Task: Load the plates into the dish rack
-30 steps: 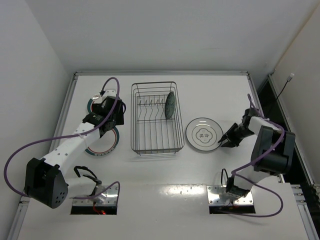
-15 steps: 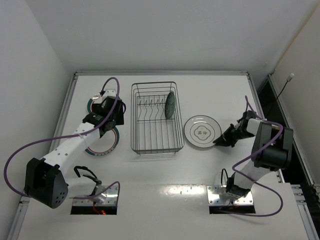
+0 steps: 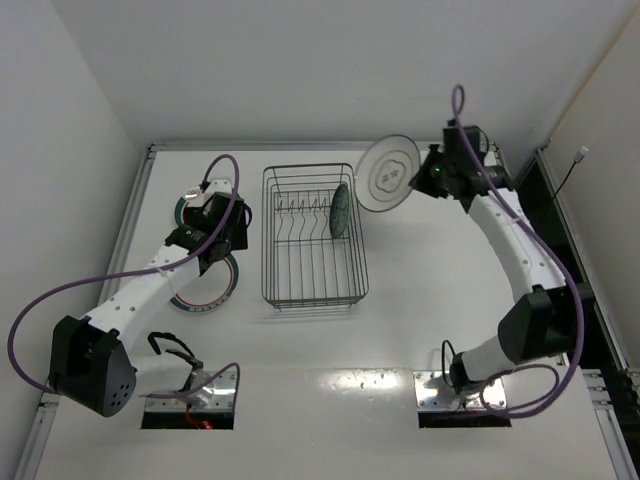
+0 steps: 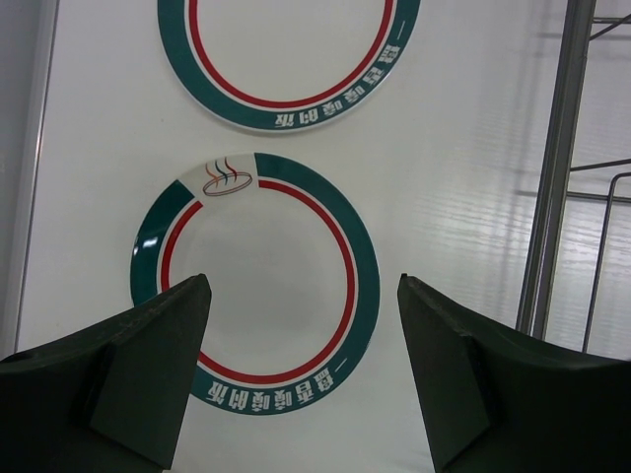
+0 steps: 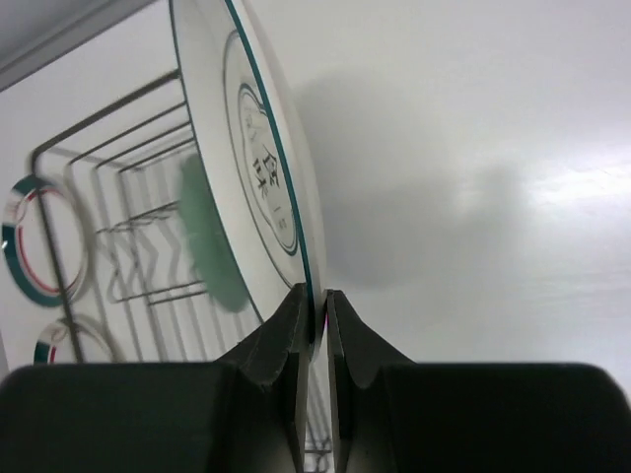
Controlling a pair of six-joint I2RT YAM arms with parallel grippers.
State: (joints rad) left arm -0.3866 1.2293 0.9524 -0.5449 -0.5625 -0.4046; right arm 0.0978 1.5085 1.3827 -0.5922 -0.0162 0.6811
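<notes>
Hovering spread over a banded plate (image 4: 360, 296) flat on the tabletop (image 4: 463, 197), the left hand (image 4: 304, 286) looks lined up for a grab; dish rack (image 3: 312, 240) holds a standing plate (image 3: 340, 210); right hand (image 5: 314, 305) pinches the white plate (image 5: 261, 177) by its rim, on edge up by the rack's far right corner, presumably to slot between prongs

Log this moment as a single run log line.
right claw: shut on white plate, off the table by dish rack | left claw: open over teal-rimmed plate | in rack: upright plate
</notes>
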